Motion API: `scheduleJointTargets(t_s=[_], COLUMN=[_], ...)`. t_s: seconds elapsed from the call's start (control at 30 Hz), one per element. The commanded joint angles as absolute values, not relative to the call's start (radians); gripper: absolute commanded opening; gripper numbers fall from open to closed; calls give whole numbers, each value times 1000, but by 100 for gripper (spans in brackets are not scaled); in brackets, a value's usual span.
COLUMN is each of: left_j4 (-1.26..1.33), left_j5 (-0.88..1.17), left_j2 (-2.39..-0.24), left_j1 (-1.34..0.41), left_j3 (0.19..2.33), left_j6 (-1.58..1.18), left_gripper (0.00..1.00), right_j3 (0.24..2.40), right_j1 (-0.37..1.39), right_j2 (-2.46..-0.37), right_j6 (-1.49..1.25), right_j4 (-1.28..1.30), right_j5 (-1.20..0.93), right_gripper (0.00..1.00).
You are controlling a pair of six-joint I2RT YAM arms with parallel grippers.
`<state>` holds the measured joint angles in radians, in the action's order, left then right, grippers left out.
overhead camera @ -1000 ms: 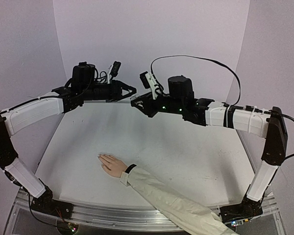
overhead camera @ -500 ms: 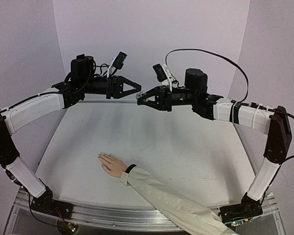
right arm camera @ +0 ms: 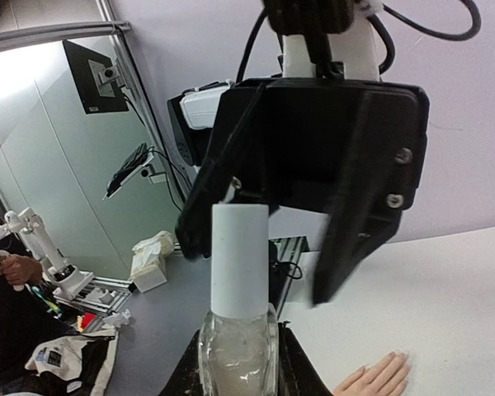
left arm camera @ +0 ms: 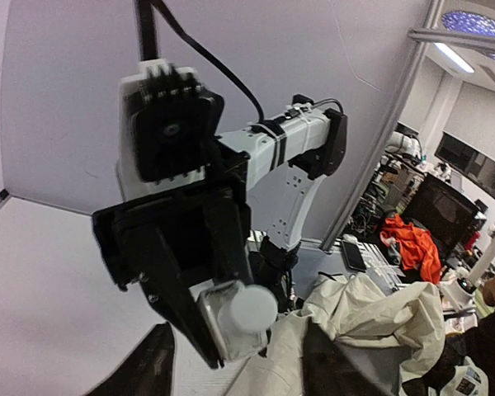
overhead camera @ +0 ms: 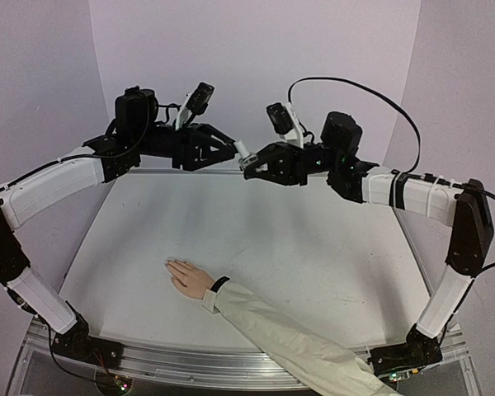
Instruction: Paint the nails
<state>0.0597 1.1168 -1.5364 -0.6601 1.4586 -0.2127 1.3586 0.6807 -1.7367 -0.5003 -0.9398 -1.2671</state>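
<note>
A small glass bottle (right arm camera: 238,351) with a white cylindrical cap (right arm camera: 239,260) is held sideways in my right gripper (right arm camera: 239,367), which is shut on its glass body. Both grippers meet high above the table's far edge. My left gripper (overhead camera: 233,148) faces the right gripper (overhead camera: 249,163), jaws open, one finger (right arm camera: 346,247) on each side of the cap without touching it. The left wrist view shows the cap (left arm camera: 252,308) end on. A light-skinned hand (overhead camera: 190,278) lies flat on the table, and the nails (overhead camera: 170,264) at its fingertips are tiny. The hand (right arm camera: 375,379) also shows at the bottom of the right wrist view.
A cream sleeve (overhead camera: 280,334) with a black wristband (overhead camera: 219,285) runs from the hand to the near right edge of the white table (overhead camera: 313,247). A pale flat wall (overhead camera: 256,49) stands close behind the grippers.
The left gripper has closed in on the right gripper. The bottle's cap now sits between its fingers. The hand has not moved.
</note>
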Motion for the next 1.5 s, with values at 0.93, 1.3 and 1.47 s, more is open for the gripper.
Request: scheduleJointTargets(t_s=[0.93, 1.3, 1.47], left_j4=[41, 31, 26], left_j5=[718, 664, 681], left_j2=[-1632, -1576, -1584], left_j1=[-597, -619, -636], left_j3=[1469, 1437, 1457], left_j6=[-695, -637, -617], left_gripper=[45, 29, 11], right_j3=[1435, 1428, 1436], right_j1=[855, 916, 923], right_j2=[-1702, -1702, -1703], right_j6=[131, 138, 122], right_j4=[-459, -511, -518], right_j5=[-134, 75, 77], right_gripper=[0, 0, 0])
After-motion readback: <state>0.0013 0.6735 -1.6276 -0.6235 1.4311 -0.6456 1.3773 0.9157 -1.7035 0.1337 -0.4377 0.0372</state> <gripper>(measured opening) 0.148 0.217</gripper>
